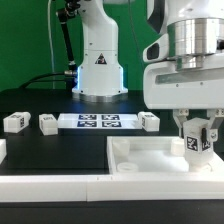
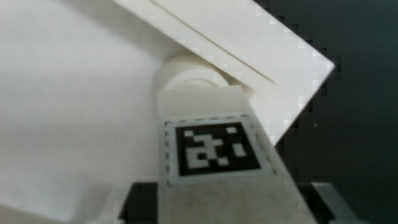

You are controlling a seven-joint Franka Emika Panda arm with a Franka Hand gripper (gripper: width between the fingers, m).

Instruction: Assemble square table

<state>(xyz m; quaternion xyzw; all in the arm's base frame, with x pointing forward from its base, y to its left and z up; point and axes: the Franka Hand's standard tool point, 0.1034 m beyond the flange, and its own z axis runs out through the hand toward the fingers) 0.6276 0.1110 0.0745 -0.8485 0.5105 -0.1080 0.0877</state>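
The square table's white panel [image 1: 150, 160] lies flat at the front of the exterior view, its raised rim showing. My gripper [image 1: 197, 136] hangs over the panel's corner on the exterior view's right, shut on one white leg [image 1: 195, 144] that carries a black-and-white tag. In the wrist view that leg [image 2: 214, 150] runs between my dark fingers [image 2: 143, 205], and its far end touches the panel [image 2: 71, 100] at the corner. Three more legs lie on the black surface behind the panel: two [image 1: 15, 122] [image 1: 48, 122] on the exterior view's left, one [image 1: 148, 120] nearer the middle.
The marker board [image 1: 98, 121] lies flat between the loose legs. A long white bar [image 1: 60, 185] edges the black surface in front. The arm's white base [image 1: 98, 60] stands at the back, with cables beside it.
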